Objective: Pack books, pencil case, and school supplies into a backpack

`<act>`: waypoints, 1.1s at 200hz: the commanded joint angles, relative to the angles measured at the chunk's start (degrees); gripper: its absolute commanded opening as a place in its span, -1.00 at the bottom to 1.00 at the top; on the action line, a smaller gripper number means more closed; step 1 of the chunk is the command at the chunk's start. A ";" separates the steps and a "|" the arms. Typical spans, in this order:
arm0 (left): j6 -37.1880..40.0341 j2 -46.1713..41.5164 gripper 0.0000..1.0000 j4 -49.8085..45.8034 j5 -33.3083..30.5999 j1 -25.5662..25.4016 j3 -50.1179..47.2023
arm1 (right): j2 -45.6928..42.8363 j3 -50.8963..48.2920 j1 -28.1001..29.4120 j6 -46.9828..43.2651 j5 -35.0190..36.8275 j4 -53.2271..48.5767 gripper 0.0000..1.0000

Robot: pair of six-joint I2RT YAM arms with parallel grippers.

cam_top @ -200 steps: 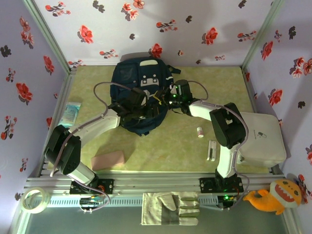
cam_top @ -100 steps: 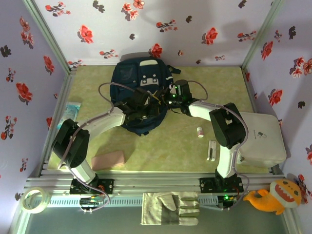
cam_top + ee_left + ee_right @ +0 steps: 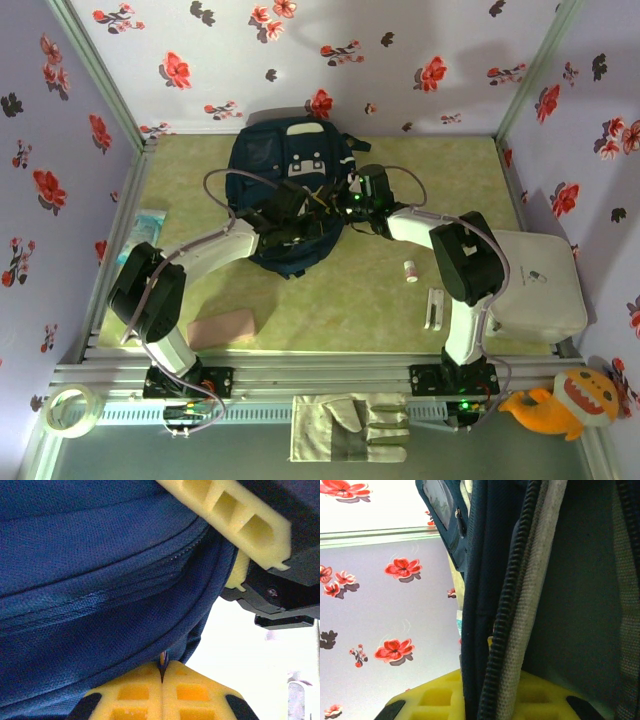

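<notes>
The navy backpack lies at the back of the green table. My left gripper sits over its lower right part. In the left wrist view that gripper is shut, its yellow fingertips pinching a thin dark tab at the edge of the backpack fabric. My right gripper is shut on the backpack's opening edge, zipper teeth and grey lining between its fingers. The pink pencil case lies at the front left. A tiny white tube and a slim white bar lie beside the right arm. The books are out of view.
A pale blue packet lies by the left wall. A white box stands at the right edge. On the front ledge lie a work glove, a tape roll and an orange plush toy. Flowered walls enclose the table.
The left gripper has closed on the backpack's edge after shifting slightly right over the bag. The right arm has held still.
</notes>
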 commanded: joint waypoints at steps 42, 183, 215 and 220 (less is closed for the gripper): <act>11.25 -8.43 -1.00 2.95 -5.95 2.81 -7.22 | -7.23 -1.52 -4.78 -5.29 1.93 1.88 -0.91; 19.62 -4.87 -1.00 7.87 6.91 2.32 -1.04 | -11.93 -11.74 -5.72 6.69 4.05 2.56 0.04; 19.72 -1.96 -1.00 8.67 8.74 0.87 1.41 | -12.95 -12.38 -2.89 7.76 6.23 1.37 0.06; 19.72 -1.59 -1.00 8.74 8.95 0.70 1.66 | -12.92 -12.22 -2.60 7.94 6.41 1.04 0.06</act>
